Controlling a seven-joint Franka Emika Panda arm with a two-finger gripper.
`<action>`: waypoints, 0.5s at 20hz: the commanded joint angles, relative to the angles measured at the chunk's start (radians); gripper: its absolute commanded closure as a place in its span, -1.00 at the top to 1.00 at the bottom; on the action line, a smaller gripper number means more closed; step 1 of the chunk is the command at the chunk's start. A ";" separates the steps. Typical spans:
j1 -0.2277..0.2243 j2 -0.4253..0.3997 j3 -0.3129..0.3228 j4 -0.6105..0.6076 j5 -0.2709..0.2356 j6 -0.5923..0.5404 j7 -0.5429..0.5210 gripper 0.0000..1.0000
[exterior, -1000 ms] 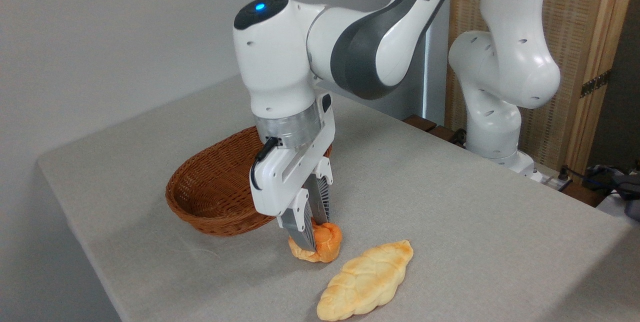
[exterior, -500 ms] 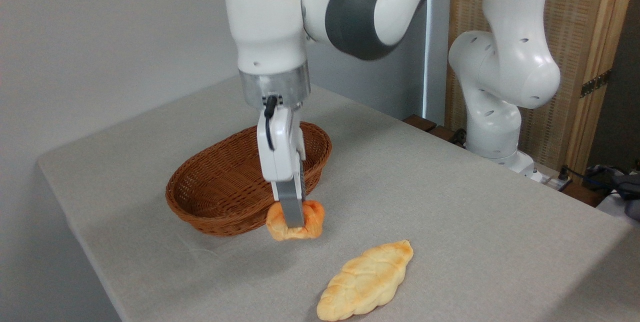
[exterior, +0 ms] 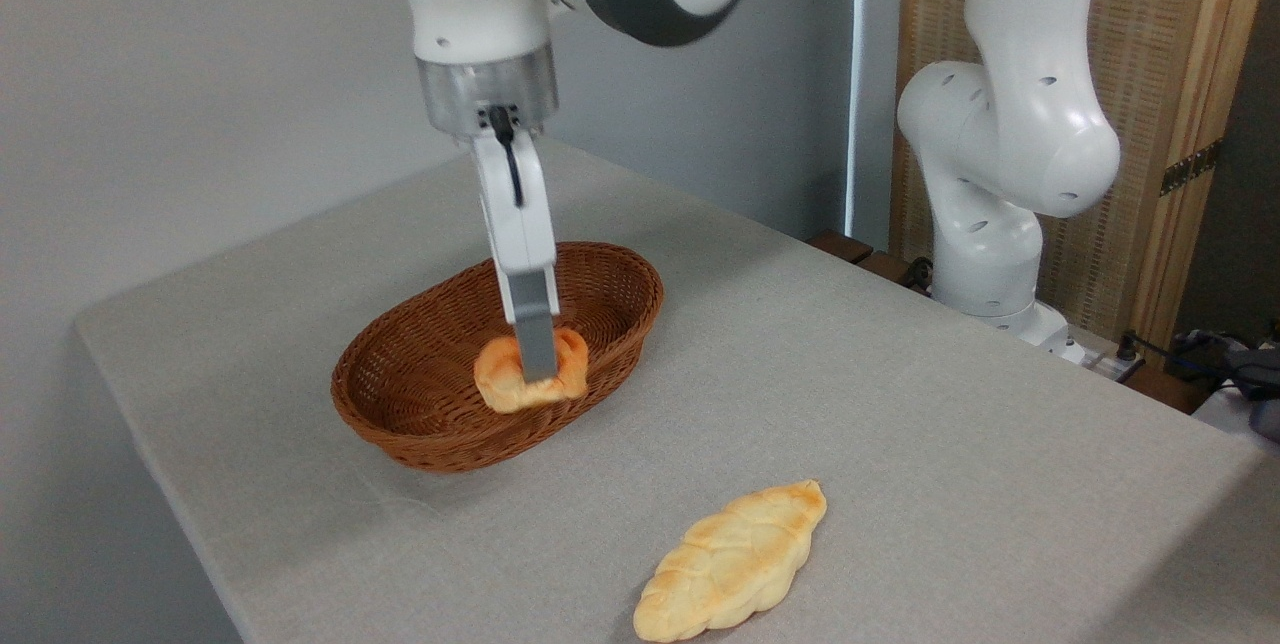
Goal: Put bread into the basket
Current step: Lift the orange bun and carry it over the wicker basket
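Observation:
The bread [exterior: 500,379], a small orange-brown bun, hangs in the air over the near right part of the basket [exterior: 420,394], a reddish-brown oval of woven wicker on the grey table. My gripper [exterior: 537,369] points straight down and is shut on the bun, seen edge-on, with the near finger covering the bun's middle. How high the bun is against the basket's rim, and whether it touches the weave, I cannot tell.
A pale yellow braided loaf [exterior: 735,564] lies on the table in front and to the right of the basket. The arm's white base [exterior: 1000,164] stands at the table's far right edge, with a wooden screen behind. The table's left and front edges are near.
The gripper has lifted the bun off the table, turned about its vertical axis, and carried it up and to the left, from beside the basket's front rim to over its inside.

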 commanded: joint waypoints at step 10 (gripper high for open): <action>-0.001 0.059 -0.204 0.059 0.057 -0.070 -0.382 0.43</action>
